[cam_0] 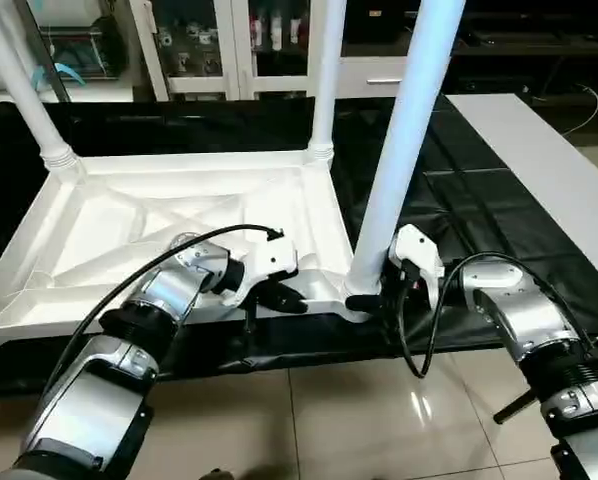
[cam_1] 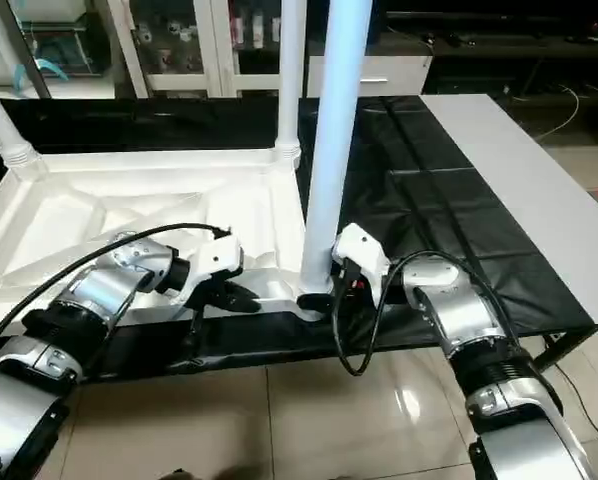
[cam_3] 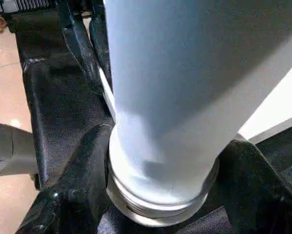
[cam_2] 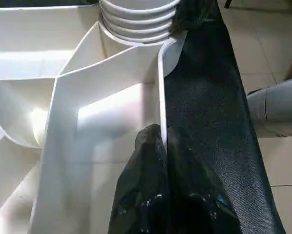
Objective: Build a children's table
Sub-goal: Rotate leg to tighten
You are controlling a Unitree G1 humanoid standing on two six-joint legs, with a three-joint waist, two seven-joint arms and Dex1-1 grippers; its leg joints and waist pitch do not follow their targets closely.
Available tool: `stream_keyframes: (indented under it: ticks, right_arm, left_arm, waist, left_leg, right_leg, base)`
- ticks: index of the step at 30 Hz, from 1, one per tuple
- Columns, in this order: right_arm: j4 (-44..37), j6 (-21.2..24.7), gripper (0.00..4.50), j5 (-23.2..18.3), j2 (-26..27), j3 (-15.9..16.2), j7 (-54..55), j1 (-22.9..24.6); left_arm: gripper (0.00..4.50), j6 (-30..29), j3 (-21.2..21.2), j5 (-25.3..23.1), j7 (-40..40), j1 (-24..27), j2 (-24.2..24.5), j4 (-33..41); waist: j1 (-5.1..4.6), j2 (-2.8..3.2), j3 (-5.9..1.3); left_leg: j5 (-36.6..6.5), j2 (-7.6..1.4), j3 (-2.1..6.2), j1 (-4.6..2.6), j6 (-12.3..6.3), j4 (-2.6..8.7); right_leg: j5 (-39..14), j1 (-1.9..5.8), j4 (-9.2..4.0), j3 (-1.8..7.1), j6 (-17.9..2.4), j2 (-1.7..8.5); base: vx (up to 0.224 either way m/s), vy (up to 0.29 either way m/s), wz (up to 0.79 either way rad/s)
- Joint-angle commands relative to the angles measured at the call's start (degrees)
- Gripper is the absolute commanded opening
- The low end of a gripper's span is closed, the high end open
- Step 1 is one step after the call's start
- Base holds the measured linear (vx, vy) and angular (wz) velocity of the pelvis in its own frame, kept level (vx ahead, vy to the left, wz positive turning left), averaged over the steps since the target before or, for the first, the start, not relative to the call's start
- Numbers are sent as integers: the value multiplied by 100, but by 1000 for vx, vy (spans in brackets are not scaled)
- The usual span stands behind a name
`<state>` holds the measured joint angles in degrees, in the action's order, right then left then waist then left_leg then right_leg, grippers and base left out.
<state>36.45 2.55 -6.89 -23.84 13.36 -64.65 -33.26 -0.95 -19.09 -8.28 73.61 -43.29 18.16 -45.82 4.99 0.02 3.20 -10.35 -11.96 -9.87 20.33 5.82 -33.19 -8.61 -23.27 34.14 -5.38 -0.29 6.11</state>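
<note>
The children's table top (cam_0: 129, 220) lies upside down, ribbed side up, on the black-draped work table. Three white legs stand in its corner sockets: far left (cam_0: 19, 90), far right (cam_0: 324, 80) and near right (cam_0: 404, 140). The near-right leg leans slightly. My left gripper (cam_0: 284, 298) is shut on the top's thin near rim (cam_2: 161, 87), one finger on each side of it. My right gripper (cam_0: 371, 300) is closed around the flared base of the near-right leg (cam_3: 160, 97), with a black finger (cam_3: 77, 185) against each side of the collar.
The black cloth (cam_0: 459, 200) covers the work table to the right of the top. A white panel (cam_0: 549, 160) lies along its far right side. Cabinets (cam_0: 229, 50) stand behind. Tiled floor (cam_0: 329, 420) runs along the near edge. Black cables loop from both wrists.
</note>
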Motion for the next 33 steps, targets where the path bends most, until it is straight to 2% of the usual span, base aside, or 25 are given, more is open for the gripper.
stream_keyframes:
  ticks: [1, 2, 5, 7, 8, 12, 13, 14, 15, 16, 18, 19, 20, 22, 23, 25, 27, 30, 31, 33]
  right_arm:
    - [79, 35, 269, -53, 165, -213, 496, -6]
    - [133, 55, 269, -50, 257, -282, 742, 2]
    - [267, 124, 268, -35, 648, -511, 1684, 96]
    - [298, 138, 268, -40, 957, -646, 2275, 178]
    - [328, 123, 268, -22, 1112, -712, 2597, 198]
    - [722, -101, 268, 176, 1726, -903, 4022, 36]
    - [854, -157, 268, 238, 1838, -922, 4293, -53]
    - [1000, -229, 267, 298, 1939, -950, 4601, -152]
    - [1196, -272, 267, 326, 2072, -1012, 4950, -297]
    - [1523, -400, 267, 460, 2259, -1097, 5753, -555]
    - [1760, -429, 267, 508, 2396, -1186, 6354, -746]
    - [1904, -461, 267, 684, 2442, -1190, 6956, -860]
    - [1936, -476, 267, 722, 2450, -1191, 7086, -883]
    - [2166, -563, 267, 850, 2504, -1177, 7564, -1037]
    - [2204, -585, 267, 848, 2519, -1186, 7587, -1061]
    - [2257, -762, 267, 792, 2588, -1219, 7463, -1113]
    - [2308, -901, 267, 628, 2685, -1304, 7224, -1165]
    - [2509, -1019, 267, 515, 2768, -1395, 7141, -1272]
    - [2465, -1283, 323, 442, 2781, -1390, 6839, -1261]
    - [2435, -1395, 337, 366, 2777, -1405, 6649, -1261]
  left_arm:
    - [0, -28, -378, -287, 68, 188, -33, -174]
    - [0, -7, -340, -292, -75, 169, -68, -225]
    - [0, 89, -198, -346, -732, 49, -219, -467]
    - [0, 162, -113, -366, -1110, -38, -309, -614]
    - [0, 165, -80, -376, -1272, -77, -345, -670]
    - [0, 108, 38, -366, -1744, -249, -477, -869]
    - [0, 104, 57, -374, -1851, -287, -497, -918]
    - [0, 80, 79, -379, -1964, -326, -524, -966]
    - [0, 83, 110, -388, -2127, -382, -562, -1051]
    - [0, 28, 195, -379, -2433, -483, -636, -1210]
    - [0, 22, 242, -401, -2674, -555, -679, -1340]
    - [0, 29, 293, -415, -2884, -614, -714, -1449]
    - [0, 28, 305, -415, -2921, -626, -721, -1471]
    - [0, 48, 350, -393, -2999, -647, -729, -1508]
    - [0, 49, 354, -388, -2999, -649, -729, -1511]
    - [0, 60, 360, -379, -2998, -644, -719, -1509]
    - [0, 81, 364, -369, -2996, -634, -696, -1521]
    - [0, 130, 370, -376, -3029, -659, -699, -1609]
    - [0, 174, 359, -384, -3029, -653, -681, -1664]
    - [0, 187, 355, -391, -3016, -649, -676, -1682]
  waist:
    - [-5, -27, -393]
    - [-14, -32, -390]
    - [-69, -36, -355]
    - [-111, -22, -340]
    - [-139, 2, -343]
    - [-261, 34, -342]
    - [-275, 85, -346]
    - [-340, 66, -341]
    - [-372, 73, -336]
    - [-386, 88, -341]
    - [-407, 87, -365]
    - [-412, 72, -366]
    - [-404, 47, -375]
    - [-369, 20, -407]
    - [-355, -1, -424]
    - [-313, 14, -445]
    - [-268, 0, -459]
    - [-255, 12, -494]
    - [-248, 31, -485]
    - [-248, 16, -484]
  left_leg:
    - [-1428, -113, -16, 21, -398, 387]
    - [-1473, -109, -15, 25, -384, 389]
    - [-1806, -83, 9, -5, -213, 414]
    - [-2049, -62, 23, -60, -123, 416]
    - [-2148, -57, 54, -52, -84, 426]
    - [-2401, -59, 96, -45, -4, 456]
    - [-2442, -58, 107, -40, 3, 464]
    - [-2555, -59, 128, -11, 16, 479]
    - [-2640, -53, 138, -6, 19, 486]
    - [-2661, -51, 133, -33, 33, 474]
    - [-2572, -41, 128, -40, 67, 470]
    - [-2510, -38, 99, -45, 50, 467]
    - [-2427, -39, 84, -53, 35, 459]
    - [-2013, -37, 33, -5, -74, 443]
    - [-1879, -43, 27, 9, -105, 434]
    - [-1514, -32, -10, 28, -224, 404]
    - [-1175, -37, -50, 13, -400, 368]
    - [-672, -32, -53, 34, -593, 331]
    - [-589, -37, -55, 32, -658, 327]
    - [-657, -38, -60, 26, -714, 326]
  right_leg:
    - [-1772, 317, -409, 236, -1326, 229]
    - [-1851, 319, -418, 233, -1294, 227]
    - [-2548, 277, -502, 221, -1043, 233]
    - [-3081, 223, -588, 204, -814, 237]
    - [-3248, 236, -599, 181, -729, 240]
    - [-3303, 229, -639, 133, -636, 233]
    - [-3259, 229, -636, 131, -657, 243]
    - [-3214, 251, -638, 99, -658, 228]
    - [-3235, 257, -652, 86, -638, 223]
    - [-3165, 221, -661, 105, -686, 240]
    - [-2876, 215, -618, 127, -828, 228]
    - [-2685, 201, -614, 148, -896, 218]
    - [-2563, 192, -602, 160, -942, 216]
    - [-2009, 234, -532, 203, -1096, 214]
    - [-1838, 241, -492, 211, -1136, 221]
    - [-1357, 262, -428, 227, -1237, 212]
    - [-887, 257, -370, 239, -1407, 213]
    - [-188, 306, -259, 243, -1626, 206]
    - [-64, 310, -253, 240, -1685, 205]
    - [-76, 325, -256, 239, -1717, 203]
  base:
    - [0, 0, 0]
    - [0, 0, 0]
    - [0, 0, 0]
    - [0, 0, 0]
    - [0, 0, 0]
    - [0, 0, 0]
    - [0, 0, 0]
    - [0, 0, 0]
    - [0, 0, 0]
    - [0, 0, 0]
    - [0, 0, 0]
    - [0, 0, 0]
    - [0, 0, 0]
    - [0, 0, 0]
    - [0, 0, 0]
    - [27, -7, 1]
    - [63, -18, 4]
    - [21, -7, 1]
    - [0, 0, 0]
    - [0, 0, 0]
